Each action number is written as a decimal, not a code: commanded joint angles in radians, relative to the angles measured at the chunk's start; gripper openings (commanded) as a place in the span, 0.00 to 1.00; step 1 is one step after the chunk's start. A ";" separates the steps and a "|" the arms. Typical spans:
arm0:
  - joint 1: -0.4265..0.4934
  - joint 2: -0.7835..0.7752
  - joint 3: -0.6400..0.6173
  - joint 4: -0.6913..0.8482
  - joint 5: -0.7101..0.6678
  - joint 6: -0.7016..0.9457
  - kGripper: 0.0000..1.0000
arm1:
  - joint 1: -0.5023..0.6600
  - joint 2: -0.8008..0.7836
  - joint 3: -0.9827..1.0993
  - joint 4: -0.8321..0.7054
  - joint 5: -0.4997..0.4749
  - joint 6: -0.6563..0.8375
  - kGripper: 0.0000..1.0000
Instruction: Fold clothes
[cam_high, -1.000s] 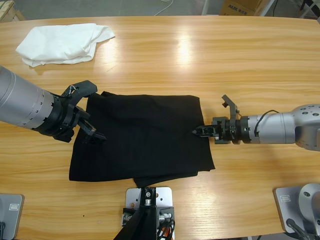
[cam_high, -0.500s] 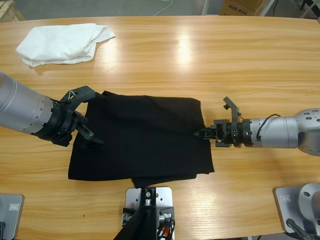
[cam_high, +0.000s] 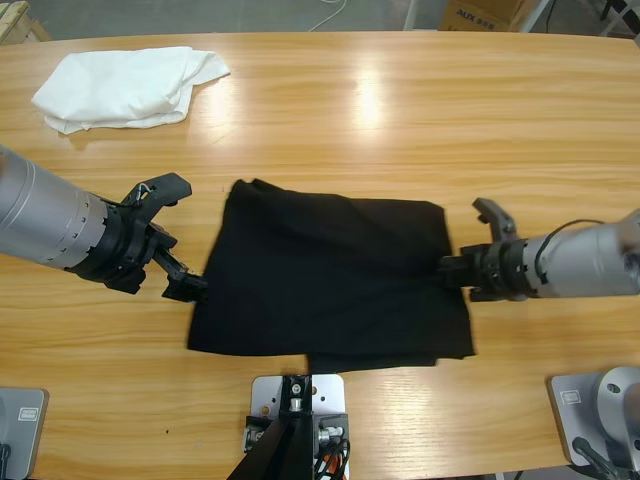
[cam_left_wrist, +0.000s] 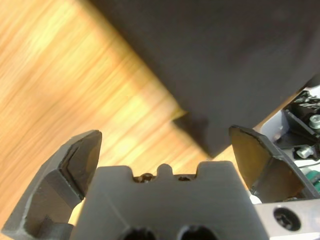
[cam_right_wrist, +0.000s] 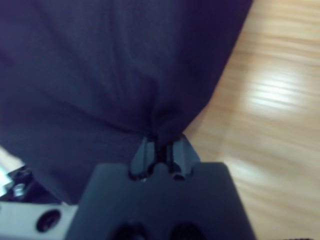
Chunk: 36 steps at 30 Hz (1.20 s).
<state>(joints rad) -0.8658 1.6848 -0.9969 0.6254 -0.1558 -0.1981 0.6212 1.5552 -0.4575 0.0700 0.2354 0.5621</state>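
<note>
I see the right gripper (cam_high: 447, 272), clenched on the black T-shirt (cam_high: 330, 275), has dragged it right off the released left gripper (cam_high: 180, 245), so refolding needs regrasp.

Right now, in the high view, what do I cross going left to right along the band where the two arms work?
Left gripper, jaws open at the shirt's left edge → folded black short-sleeved T-shirt → right gripper, shut on the shirt's right edge.
</note>
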 joint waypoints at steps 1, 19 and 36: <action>-0.010 0.011 0.042 -0.018 -0.014 -0.009 0.99 | 0.011 -0.010 -0.231 0.430 -0.197 -0.022 0.00; -0.010 -0.009 0.066 -0.022 -0.013 -0.009 0.99 | -0.110 0.105 -0.619 0.984 -0.585 -0.057 0.00; -0.015 -0.002 0.101 -0.079 -0.014 -0.030 0.99 | 0.536 0.354 -1.064 1.215 -0.519 0.004 0.00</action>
<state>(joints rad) -0.8668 1.6847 -0.9313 0.5663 -0.1561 -0.2133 1.0286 1.7890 -1.4197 1.2413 -0.3392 0.5450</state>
